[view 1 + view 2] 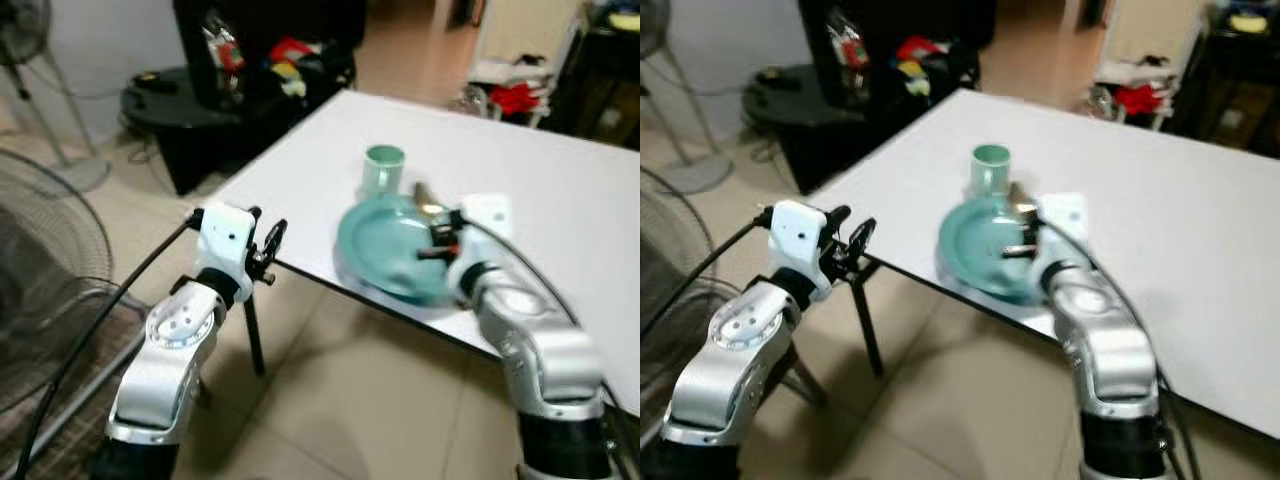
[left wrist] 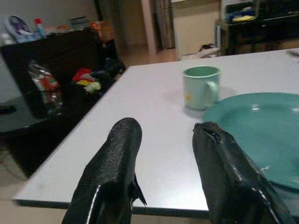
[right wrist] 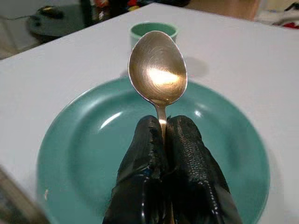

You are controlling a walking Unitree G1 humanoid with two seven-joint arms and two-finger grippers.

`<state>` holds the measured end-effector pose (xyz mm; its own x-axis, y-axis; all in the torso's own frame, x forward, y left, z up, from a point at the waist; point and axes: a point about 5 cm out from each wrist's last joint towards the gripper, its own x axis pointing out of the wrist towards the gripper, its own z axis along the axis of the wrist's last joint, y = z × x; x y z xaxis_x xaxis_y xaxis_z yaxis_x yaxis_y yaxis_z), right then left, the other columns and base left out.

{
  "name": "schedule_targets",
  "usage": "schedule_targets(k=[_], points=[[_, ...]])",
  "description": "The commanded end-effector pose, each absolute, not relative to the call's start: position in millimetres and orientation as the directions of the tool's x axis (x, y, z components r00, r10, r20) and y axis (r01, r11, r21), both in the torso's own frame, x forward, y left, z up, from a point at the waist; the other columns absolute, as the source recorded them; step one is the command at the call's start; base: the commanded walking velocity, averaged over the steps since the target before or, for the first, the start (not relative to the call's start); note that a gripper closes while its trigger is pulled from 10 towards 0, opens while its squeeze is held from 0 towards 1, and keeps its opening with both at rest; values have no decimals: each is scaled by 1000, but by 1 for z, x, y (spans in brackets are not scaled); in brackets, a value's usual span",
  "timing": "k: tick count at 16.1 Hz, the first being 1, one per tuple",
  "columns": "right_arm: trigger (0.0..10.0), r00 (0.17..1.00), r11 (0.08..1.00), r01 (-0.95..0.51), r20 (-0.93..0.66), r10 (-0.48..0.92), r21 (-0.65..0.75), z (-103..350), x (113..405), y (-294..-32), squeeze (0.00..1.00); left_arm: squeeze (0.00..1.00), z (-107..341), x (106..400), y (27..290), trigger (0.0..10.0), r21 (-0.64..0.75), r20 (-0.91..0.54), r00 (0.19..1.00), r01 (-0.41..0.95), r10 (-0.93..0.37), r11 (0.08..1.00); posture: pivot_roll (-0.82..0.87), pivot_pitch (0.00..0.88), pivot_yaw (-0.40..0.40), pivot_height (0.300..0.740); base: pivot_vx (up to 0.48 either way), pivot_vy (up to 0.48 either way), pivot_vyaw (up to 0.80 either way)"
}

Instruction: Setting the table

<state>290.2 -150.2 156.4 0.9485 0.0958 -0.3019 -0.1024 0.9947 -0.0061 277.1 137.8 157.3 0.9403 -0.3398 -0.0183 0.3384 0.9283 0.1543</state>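
Above plate [image 3: 70, 154], spoon [image 3: 158, 70] pinched in right hand [image 3: 164, 135].

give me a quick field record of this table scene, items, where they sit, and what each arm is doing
surface: white table
plate: green plate near the table's front edge
mug: green mug upright just behind the plate, apart from it
spoon: metal spoon, bowl raised over the plate
right gripper: jaws shut on the spoon handle, above the plate
left gripper: jaws open, holding nothing, off the table's near corner
background: fan on the floor at left
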Motion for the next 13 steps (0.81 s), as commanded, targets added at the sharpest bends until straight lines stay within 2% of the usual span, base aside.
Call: schedule_targets(k=[1, 10, 13], points=[[10000, 944, 993, -119, -311, 112, -4, 158, 296, -144, 0, 0, 162, 279, 143, 10000, 166, -12, 945, 325, -328, 931, 40, 0, 24, 740, 289, 0, 0], [10000, 908, 998, -22, -419, -3, -56, 144, 317, -159, 0, 0, 163, 280, 138, 10000, 166, -18, 931, 362, -364, 917, 50, 0, 22, 740, 287, 0, 0], [10000, 890, 996, -14, -454, -28, -87, 139, 328, -160, 0, 0, 164, 278, 132, 10000, 165, -23, 896, 441, -443, 882, 54, 0, 16, 740, 0, 0, 0]])
